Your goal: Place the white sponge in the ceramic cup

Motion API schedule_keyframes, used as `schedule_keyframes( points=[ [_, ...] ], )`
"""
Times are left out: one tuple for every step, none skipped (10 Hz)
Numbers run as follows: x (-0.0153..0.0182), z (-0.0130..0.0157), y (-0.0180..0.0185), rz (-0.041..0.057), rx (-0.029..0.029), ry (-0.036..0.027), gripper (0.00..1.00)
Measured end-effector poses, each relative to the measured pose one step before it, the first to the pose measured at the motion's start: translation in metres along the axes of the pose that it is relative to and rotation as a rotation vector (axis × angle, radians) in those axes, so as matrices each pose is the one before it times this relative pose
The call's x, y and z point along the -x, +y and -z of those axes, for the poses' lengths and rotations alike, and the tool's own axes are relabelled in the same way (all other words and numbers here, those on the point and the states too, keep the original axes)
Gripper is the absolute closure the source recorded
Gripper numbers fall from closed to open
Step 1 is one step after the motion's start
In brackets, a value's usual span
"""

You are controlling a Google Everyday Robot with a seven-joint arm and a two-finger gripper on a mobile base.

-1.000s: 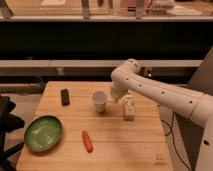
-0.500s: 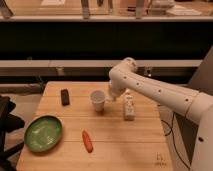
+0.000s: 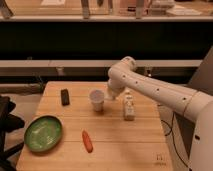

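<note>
The ceramic cup [image 3: 97, 100] is a small white handleless cup standing upright near the middle of the wooden table [image 3: 120, 145]. My gripper [image 3: 110, 95] hangs at the end of the white arm, just right of the cup's rim and at about rim height. It is shut on an off-white lump, the white sponge [image 3: 108, 95], which almost touches the cup's right side. Most of the sponge is hidden by the gripper.
A whitish small bottle [image 3: 129, 108] stands right of the cup, under the arm. A black block [image 3: 65, 96] lies at the back left, a green round bowl [image 3: 43, 133] at the front left and an orange carrot-like piece [image 3: 87, 141] in front of the cup.
The gripper has crept a little to the left, closer to the cup's rim. The cup has shifted slightly to the left too; nothing else on the table has moved.
</note>
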Motion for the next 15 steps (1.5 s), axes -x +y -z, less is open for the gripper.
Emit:
schedule_keyframes(
  points=[
    [-0.00051,-0.00059,-0.00246,0.01034,-0.00076,-0.00089,0.96],
    [-0.00056,-0.00069,-0.00214,0.00941,-0.00068,-0.00118,0.96],
    [-0.00077,-0.00051,-0.00198,0.01043,-0.00103,-0.00005,0.96],
    [-0.00046,-0.00045,-0.00109,0.00741,0.00007,-0.00076,0.96],
    [-0.00075,-0.00064,-0.00072,0.00854,0.00132,-0.00084,0.96],
    [-0.00099,-0.00040,-0.00187,0.00950,0.00038,0.00031,0.96],
    [-0.00014,-0.00097,-0.00338,0.01213,0.00066,-0.00115,0.96],
    [0.00046,-0.00060,-0.00324,0.01013,-0.00095,-0.00177,0.96],
    [0.00040,-0.00023,-0.00066,0.00555,0.00123,-0.00311,0.96],
    [-0.00077,0.00011,-0.00101,0.01093,0.00152,-0.00078,0.96],
    [0.00019,-0.00067,-0.00288,0.01473,0.00214,-0.00166,0.96],
    [0.00111,-0.00072,-0.00368,0.00929,-0.00002,-0.00286,0.96],
    [0.00103,-0.00060,-0.00208,0.01067,0.00229,-0.00431,0.96],
    [-0.00008,-0.00036,-0.00073,0.00870,0.00276,-0.00114,0.96],
    [0.00001,-0.00047,-0.00200,0.00952,0.00170,-0.00099,0.96]
  ],
)
